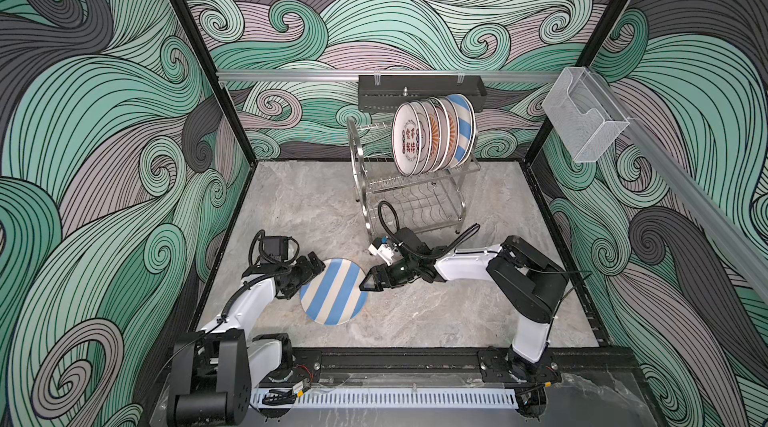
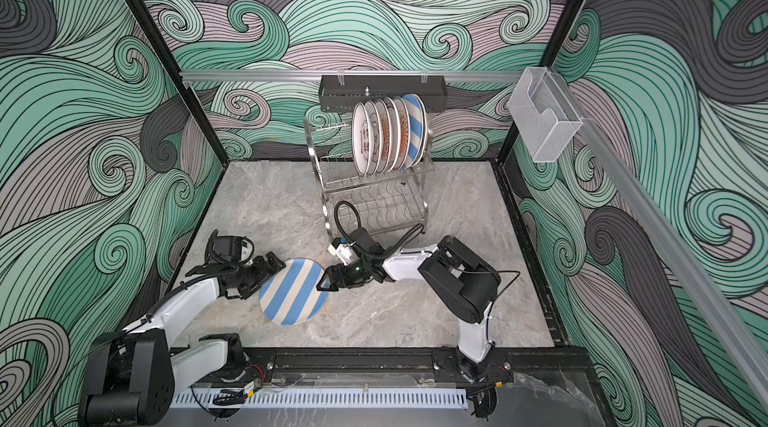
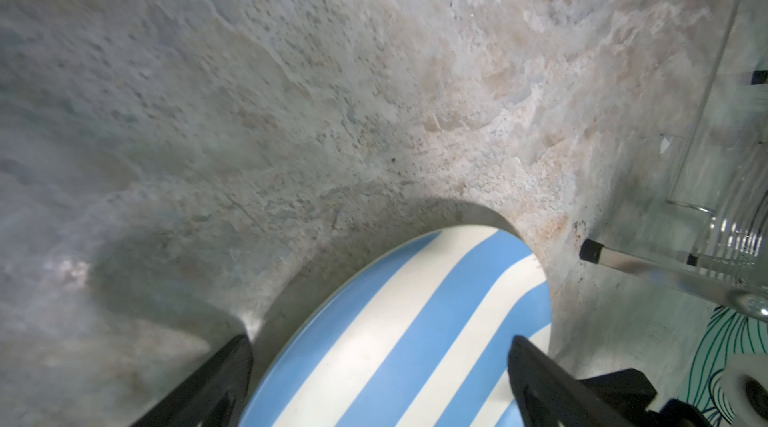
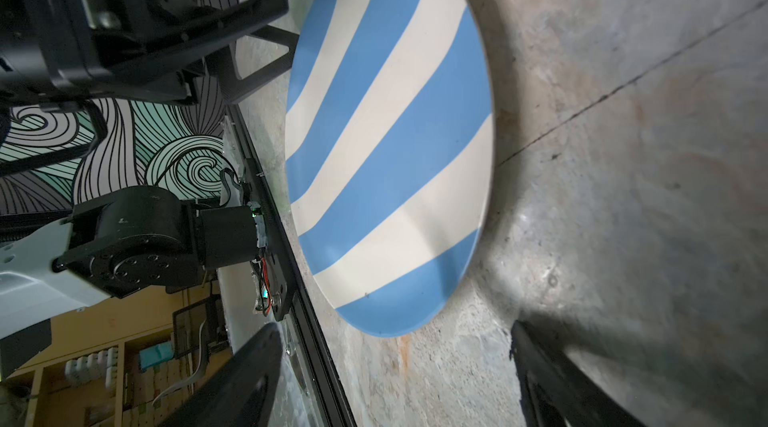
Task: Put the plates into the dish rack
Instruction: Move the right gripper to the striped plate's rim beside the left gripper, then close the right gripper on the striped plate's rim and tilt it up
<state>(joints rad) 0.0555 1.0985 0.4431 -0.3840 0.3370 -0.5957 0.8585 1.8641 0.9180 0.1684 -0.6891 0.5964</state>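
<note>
Right fingers (image 4: pixel 245 387) gape empty at the striped plate's (image 1: pixel 333 294) three o'clock; left fingers (image 3: pixel 220 379) spread astride its ten o'clock rim. Right ones should seat the rim deep before closing.

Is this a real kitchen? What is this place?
Probably a robot practice booth, not a kitchen: two white-and-black robot arms mounted on a black rail, wave-patterned walls boxing in a grey stone-look tabletop, and a shiny steel wire dish rack of round plates.

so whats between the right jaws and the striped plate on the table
Only bare stone table: the right wrist view shows nothing else between the open jaws and the striped plate.
</note>
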